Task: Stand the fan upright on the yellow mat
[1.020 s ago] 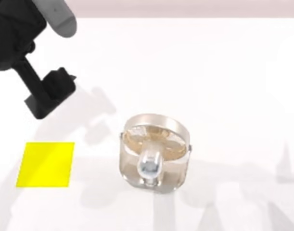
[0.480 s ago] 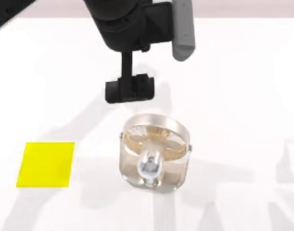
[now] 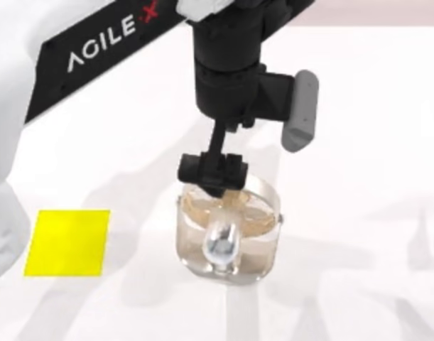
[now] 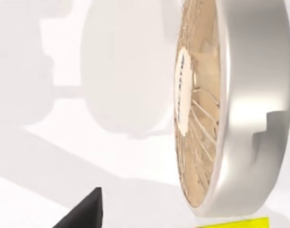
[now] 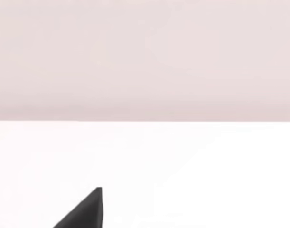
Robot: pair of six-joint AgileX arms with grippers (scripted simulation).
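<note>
We are hanging our left claw (image 3: 211, 172) over the fan's (image 3: 227, 231) far rim at frame centre; we cannot tell its opening. The yellow mat (image 3: 67, 242) is lying apart at lower left on the surface (image 3: 359, 142).

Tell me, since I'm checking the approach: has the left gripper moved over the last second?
Yes. The left gripper swept from above the yellow mat, rightward and down the top view, to the fan rim.

White table (image 3: 359, 106), soft shadows, perhaps a pinkish wall (image 5: 145, 57) behind.
</note>
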